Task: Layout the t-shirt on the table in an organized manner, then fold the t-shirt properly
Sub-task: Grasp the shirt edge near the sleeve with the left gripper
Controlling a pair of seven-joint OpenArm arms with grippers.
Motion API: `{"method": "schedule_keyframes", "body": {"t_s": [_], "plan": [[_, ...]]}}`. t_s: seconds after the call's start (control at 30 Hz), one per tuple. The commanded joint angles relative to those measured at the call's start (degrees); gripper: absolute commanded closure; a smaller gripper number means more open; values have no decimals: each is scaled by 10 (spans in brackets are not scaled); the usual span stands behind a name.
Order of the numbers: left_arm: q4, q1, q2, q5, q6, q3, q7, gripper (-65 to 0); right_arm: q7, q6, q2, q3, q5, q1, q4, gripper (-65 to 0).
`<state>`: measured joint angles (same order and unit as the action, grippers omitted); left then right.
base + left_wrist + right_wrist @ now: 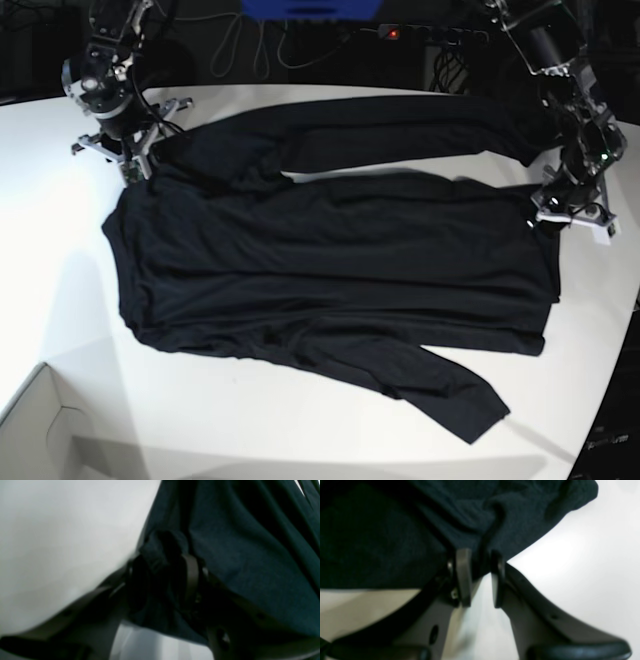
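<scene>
The black long-sleeved t-shirt (330, 260) lies spread sideways across the white table (300, 440), one sleeve along the far edge and the other angled toward the near right. My right gripper (140, 160) sits at the shirt's far-left corner. In the right wrist view its jaws are part open above the t-shirt (395, 530), over the table (582, 567). My left gripper (545, 215) is at the shirt's right edge. Close up, the left gripper (163, 562) is part open over a bunched fold of the t-shirt (250, 542) beside the bare table (62, 542).
A pale box corner (40, 430) juts in at the near left. The table's curved edge (622, 370) runs down the right against a dark floor. Cables and a blue object (310, 8) lie behind the far edge.
</scene>
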<state>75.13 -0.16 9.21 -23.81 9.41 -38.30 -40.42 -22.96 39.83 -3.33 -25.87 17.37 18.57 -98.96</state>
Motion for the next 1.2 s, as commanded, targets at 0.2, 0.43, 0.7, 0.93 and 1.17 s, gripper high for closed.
{"method": "schedule_keyframes", "body": {"t_s": [0.2, 0.43, 0.7, 0.93, 1.17], "plan": [[71, 36, 7, -8, -1, -3, 9, -229, 9, 2, 2, -1, -7, -5, -9, -145], [75, 33, 7, -8, -2, -3, 9, -229, 9, 2, 2, 1, -7, -5, -9, -145], [74, 13, -5, -4, -2, 0, 9, -229, 9, 2, 3, 1, -7, -6, -9, -145], [64, 7, -6, -7, -2, -3, 9, -229, 9, 2, 4, -2, -7, -6, -9, -145], [57, 6, -6, -7, -2, -31, 9, -229, 9, 2, 5, -1, -7, -6, -9, -145]]}}
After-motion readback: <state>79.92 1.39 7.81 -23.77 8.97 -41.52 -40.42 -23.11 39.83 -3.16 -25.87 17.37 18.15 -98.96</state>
